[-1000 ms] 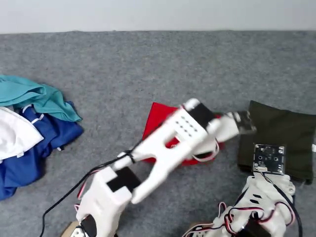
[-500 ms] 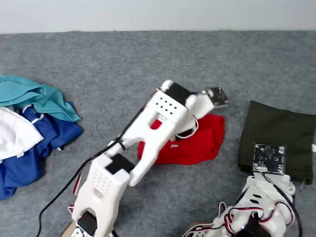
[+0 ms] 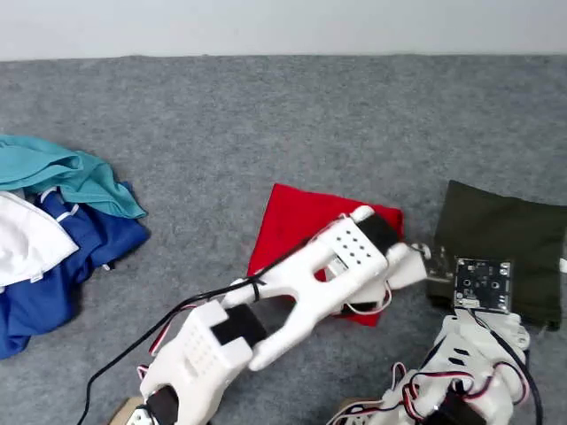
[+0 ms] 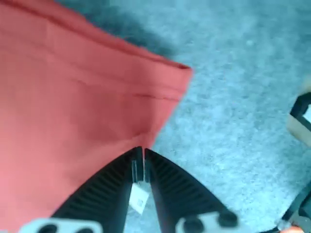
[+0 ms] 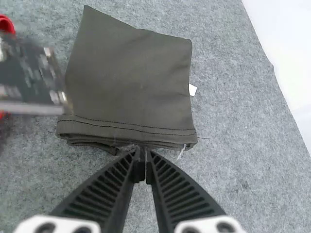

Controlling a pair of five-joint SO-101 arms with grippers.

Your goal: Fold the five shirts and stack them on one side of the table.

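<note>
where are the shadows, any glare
left wrist view: dark shadow on the grey felt table beside the red cloth shirt; high view: shade beneath the white left arm; right wrist view: even light, no glare on the folded dark green shirt

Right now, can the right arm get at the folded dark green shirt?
Probably yes: the right arm has its jaws shut right at the near edge of the dark green shirt, with nothing between.

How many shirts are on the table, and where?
5. Teal shirt, white shirt and blue shirt heaped at the left edge; red shirt mid-table, partly under the left arm; dark green shirt folded at the right. The heap may hide more.
</note>
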